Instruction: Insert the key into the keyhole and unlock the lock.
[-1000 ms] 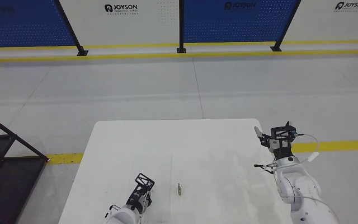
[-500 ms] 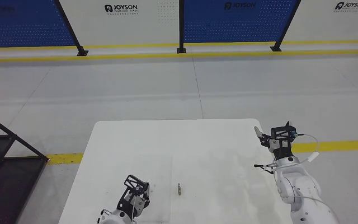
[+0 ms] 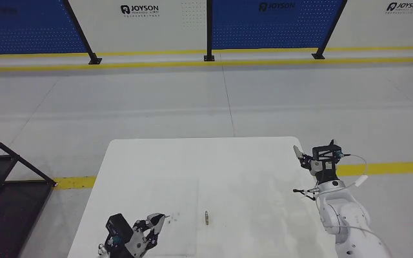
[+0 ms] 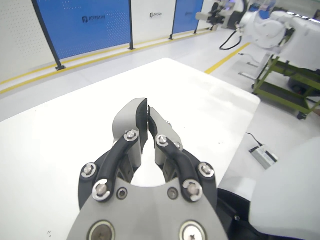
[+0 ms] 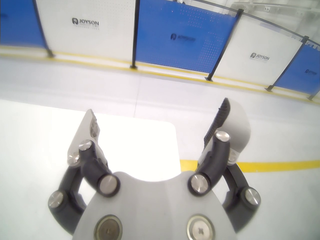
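Left gripper (image 4: 148,110): clenched, jaws meeting.
Right gripper (image 5: 157,112): released, at table (image 3: 258,168) corner.
Key (image 3: 206,217): held in left gripper.

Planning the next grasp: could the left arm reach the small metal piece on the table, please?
Probably yes: the left end effector sits near the small metal piece, bare table between, though its jaws are shut.

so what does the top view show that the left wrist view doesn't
Top view: a small metal object lying on the table, apart from the left gripper.
Left wrist view: the gripper's pads pressed together up close, a small box with a cable on the floor beside the table, and a green cart.
Both: the white table, the left gripper and the blue fence panels behind.
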Robot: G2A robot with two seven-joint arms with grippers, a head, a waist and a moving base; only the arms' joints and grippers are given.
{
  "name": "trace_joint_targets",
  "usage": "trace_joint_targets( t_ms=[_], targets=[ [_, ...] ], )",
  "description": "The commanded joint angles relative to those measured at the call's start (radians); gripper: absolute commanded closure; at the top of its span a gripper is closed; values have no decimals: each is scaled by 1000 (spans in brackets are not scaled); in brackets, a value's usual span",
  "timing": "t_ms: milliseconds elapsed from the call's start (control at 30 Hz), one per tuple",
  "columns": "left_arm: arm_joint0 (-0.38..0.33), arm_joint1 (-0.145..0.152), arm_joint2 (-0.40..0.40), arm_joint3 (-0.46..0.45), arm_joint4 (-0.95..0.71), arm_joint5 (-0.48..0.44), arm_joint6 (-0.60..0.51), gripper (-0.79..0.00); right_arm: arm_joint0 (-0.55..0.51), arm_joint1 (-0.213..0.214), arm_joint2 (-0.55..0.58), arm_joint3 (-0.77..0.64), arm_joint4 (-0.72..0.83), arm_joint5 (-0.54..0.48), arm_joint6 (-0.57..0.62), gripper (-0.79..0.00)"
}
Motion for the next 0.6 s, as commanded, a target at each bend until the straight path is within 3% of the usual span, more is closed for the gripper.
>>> trace_joint_targets(
  t_ms=[0, 233, 567],
  targets=[
    [0, 2, -13, 18, 34, -54, 118, 0, 0, 0, 0, 0, 0, 0, 0, -785],
    [0, 5, 3, 83, 115, -105, 380, 0, -74, -1, -62, -38, -85, -72, -31, -785],
    [-7, 12, -7, 113, 125, -133, 438, 0, -226, 5, -301, -100, -400, -284, -76, -785]
  ],
)
